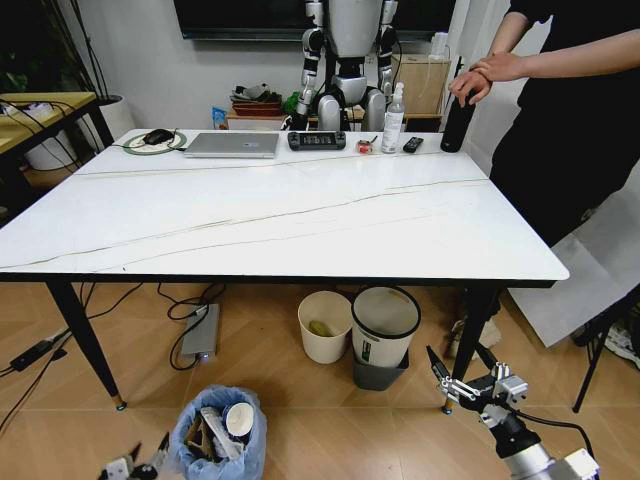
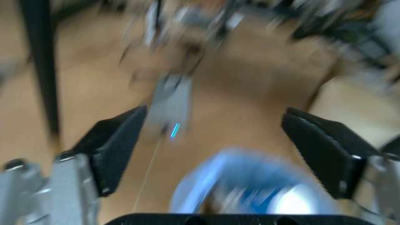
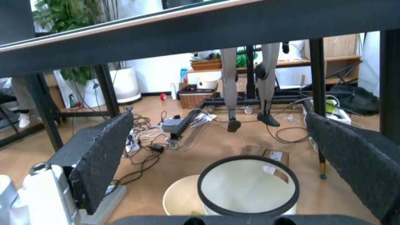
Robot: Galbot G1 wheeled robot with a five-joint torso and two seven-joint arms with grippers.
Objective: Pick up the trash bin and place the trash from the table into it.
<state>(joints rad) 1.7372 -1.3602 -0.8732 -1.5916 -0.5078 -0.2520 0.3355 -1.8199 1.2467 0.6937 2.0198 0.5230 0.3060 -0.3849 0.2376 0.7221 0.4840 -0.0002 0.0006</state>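
1. Trash bin [image 1: 218, 435] sits on the floor by the counter's [image 1: 300, 215] near edge, already stuffed with litter.
2. Left claw [image 1: 135, 465] released, low beside the bin, likely lining up its rim; wrist view blurred.
3. Right claw [image 1: 465, 385] released, idle near the front-right leg.

Trash bin [image 1: 218, 435] on floor before table [image 1: 270, 215], apparently holding litter, left pincer [image 1: 133, 465] beside it

Open floor rings the trash bin [image 1: 219, 437]; 2 other bins [image 1: 357, 329] crowd under the table [image 1: 280, 215]
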